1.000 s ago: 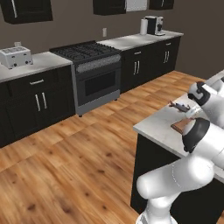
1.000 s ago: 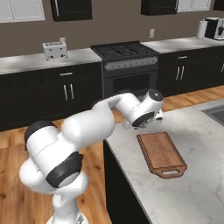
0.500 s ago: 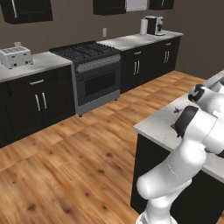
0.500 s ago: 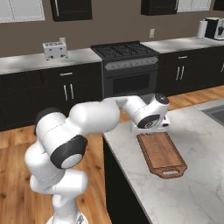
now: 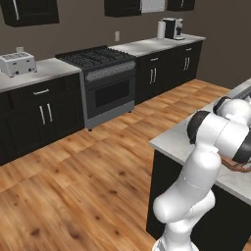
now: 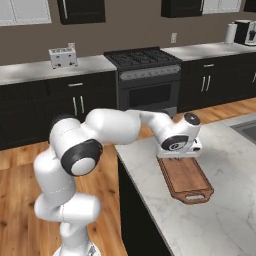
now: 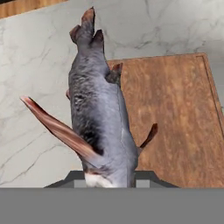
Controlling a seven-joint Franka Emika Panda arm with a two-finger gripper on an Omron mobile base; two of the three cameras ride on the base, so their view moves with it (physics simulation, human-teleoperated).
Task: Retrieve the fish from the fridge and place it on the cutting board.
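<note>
A: Where is the fish?

B: In the pincer. Seen from the hand, the jaws are clamped narrow on its grey body, and its reddish tail points away from the camera.

A: And the board?

B: It lies flat on the marble bench, handle end toward the robot in the right base view. The hand sits low over the board's far end. In the hand view the fish hangs over the board's left edge, part over wood and part over the bench.

A: Is it touching the wood?

B: I cannot tell.

A: Anything else?

B: A stove and a toaster stand along the far wall.
</note>
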